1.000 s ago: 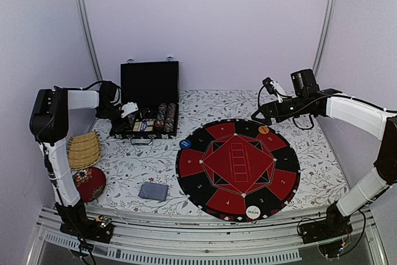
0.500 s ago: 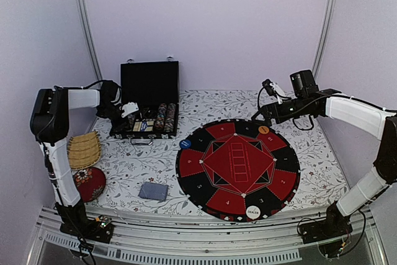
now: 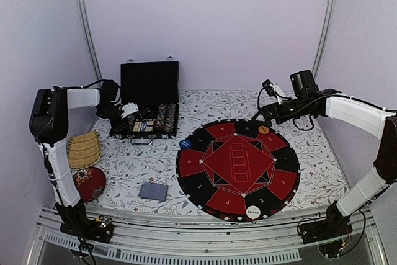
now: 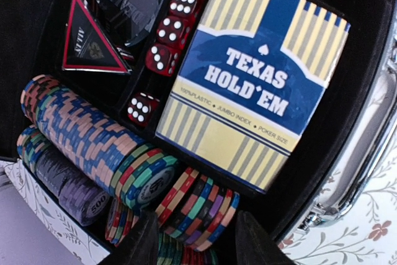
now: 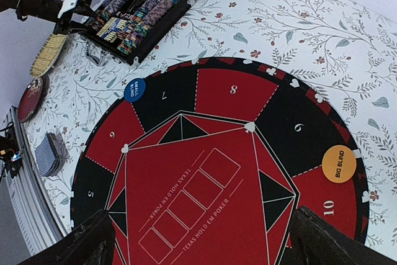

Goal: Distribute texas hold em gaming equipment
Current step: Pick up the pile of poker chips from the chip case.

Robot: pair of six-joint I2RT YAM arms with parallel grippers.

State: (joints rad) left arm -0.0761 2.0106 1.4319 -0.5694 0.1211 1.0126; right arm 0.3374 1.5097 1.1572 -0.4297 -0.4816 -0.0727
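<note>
Your left gripper [image 4: 198, 220] hovers over the poker chips [image 4: 87, 134] in the black case [image 3: 149, 84].
Its jaws stand partly open, gripping nothing; your right gripper [image 5: 200, 214] hangs wide open above the mat [image 5: 205, 172].

You can read TEXAS HOLD'EM on the blue-and-yellow card box [image 4: 254, 85], with JUMBO INDEX and POKER SIZE beneath. A purple chip [image 4: 93, 200] says 500. The mat [image 5: 155, 190] carries TEXAS HOLD EM POKER and the numbers 5 to 10. The orange button [image 5: 339, 164] reads BIG BLIND, the white button [image 3: 253, 213] DEALER.

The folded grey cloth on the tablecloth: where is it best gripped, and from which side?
Probably from straight above, closing on its two long edges: the folded cloth lies flat, with bare tablecloth all around it.
</note>
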